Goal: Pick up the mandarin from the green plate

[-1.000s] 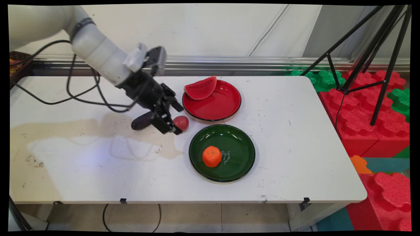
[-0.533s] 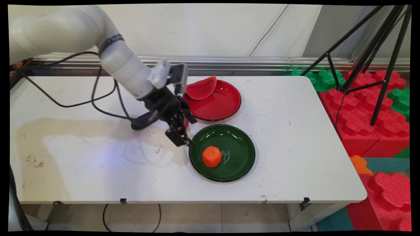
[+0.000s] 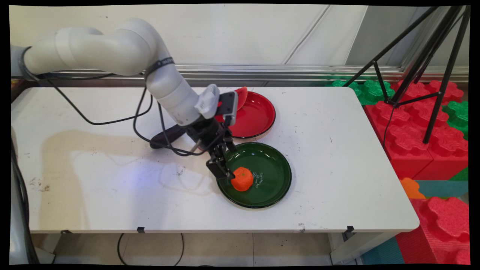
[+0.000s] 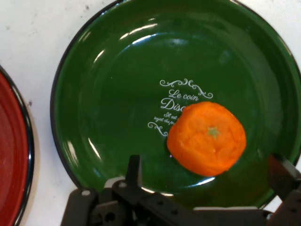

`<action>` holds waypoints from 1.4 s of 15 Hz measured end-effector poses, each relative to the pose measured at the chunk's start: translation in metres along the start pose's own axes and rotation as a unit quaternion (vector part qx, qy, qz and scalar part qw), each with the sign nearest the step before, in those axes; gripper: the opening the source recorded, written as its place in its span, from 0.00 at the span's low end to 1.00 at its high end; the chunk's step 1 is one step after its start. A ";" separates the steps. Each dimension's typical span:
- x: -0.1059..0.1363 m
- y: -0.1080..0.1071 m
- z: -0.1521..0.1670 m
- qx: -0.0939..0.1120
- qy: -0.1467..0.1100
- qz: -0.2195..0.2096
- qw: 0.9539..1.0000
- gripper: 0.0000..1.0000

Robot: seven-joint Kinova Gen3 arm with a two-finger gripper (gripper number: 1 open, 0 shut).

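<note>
My gripper (image 3: 224, 167) hangs low over the left part of a green plate (image 3: 275, 191) and is open. An orange mandarin (image 3: 242, 179) sits in that plate, just right of the lower fingertip. In the hand view the mandarin (image 4: 207, 138) lies between and a little beyond the two spread fingers (image 4: 134, 165), and nothing is held. The green plate (image 4: 108, 94) carries white lettering at its middle.
A red plate (image 3: 258, 116) stands right behind the green one, with a watermelon slice (image 3: 242, 96) on its far left rim, mostly hidden by the hand. A dark purple oblong thing (image 3: 167, 135) lies left of the hand. Tripod legs (image 3: 431, 75) and foam blocks (image 3: 412, 135) stand off the table's right end.
The arm has swung right and toward the near side, from beside a small red fruit to over the green plate. That fruit is now hidden behind the hand. The fingers stay spread.
</note>
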 end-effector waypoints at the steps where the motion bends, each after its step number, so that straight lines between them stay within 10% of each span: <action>1: 0.002 0.000 0.004 -0.001 -0.003 0.003 1.000 1.00; 20: 0.017 0.007 0.052 -0.019 -0.046 0.055 0.997 1.00; 21: 0.017 0.007 0.052 -0.019 -0.046 0.056 0.997 0.00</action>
